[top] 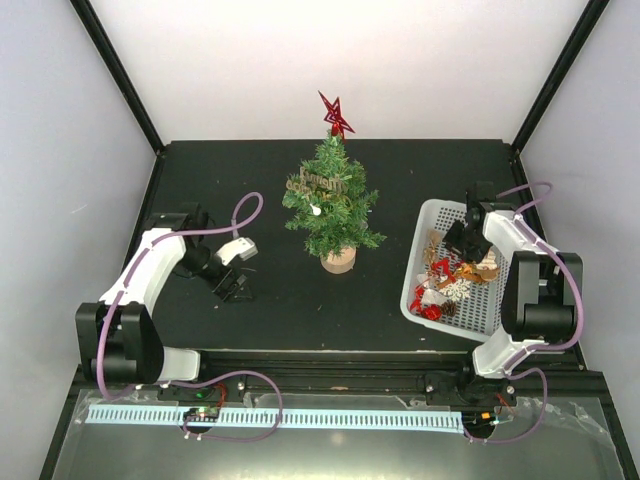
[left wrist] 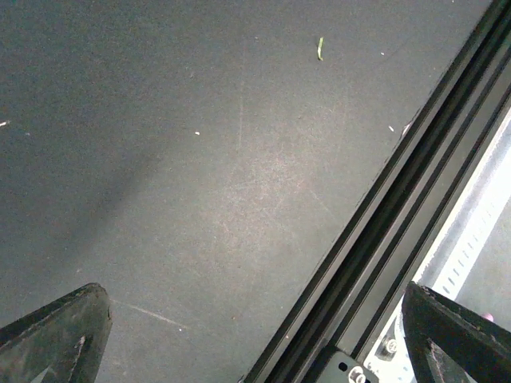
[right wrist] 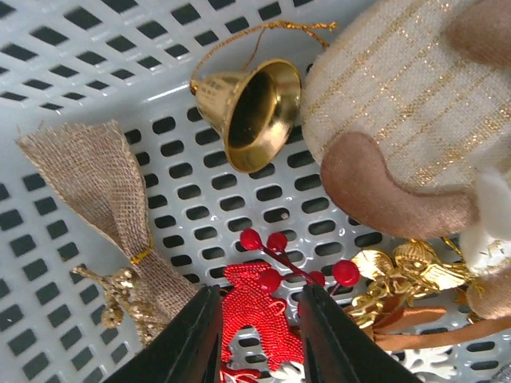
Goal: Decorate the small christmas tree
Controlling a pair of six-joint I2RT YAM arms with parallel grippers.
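The small christmas tree (top: pixel 333 205) stands upright on its wood disc at the middle of the black table. It carries a red star (top: pixel 335 115) on top, a wooden word sign (top: pixel 318 183) and a small white ball (top: pixel 314 211). My right gripper (top: pixel 462 238) is down inside the white basket (top: pixel 430 215). Its fingers (right wrist: pixel 200 335) stand partly open on either side of a red glitter ornament (right wrist: pixel 255 311) lying on the basket floor, near a red berry sprig (right wrist: pixel 275 259). My left gripper (top: pixel 232 280) hovers wide open over bare table (left wrist: pixel 200 159), left of the tree, holding nothing.
The basket floor (right wrist: pixel 48 64) also holds a gold bell (right wrist: pixel 247 108), a burlap bow (right wrist: pixel 104 191), a beige plush ornament (right wrist: pixel 391 104) and a gold angel (right wrist: pixel 399 275). A black rail (left wrist: pixel 383 223) runs along the table's near edge.
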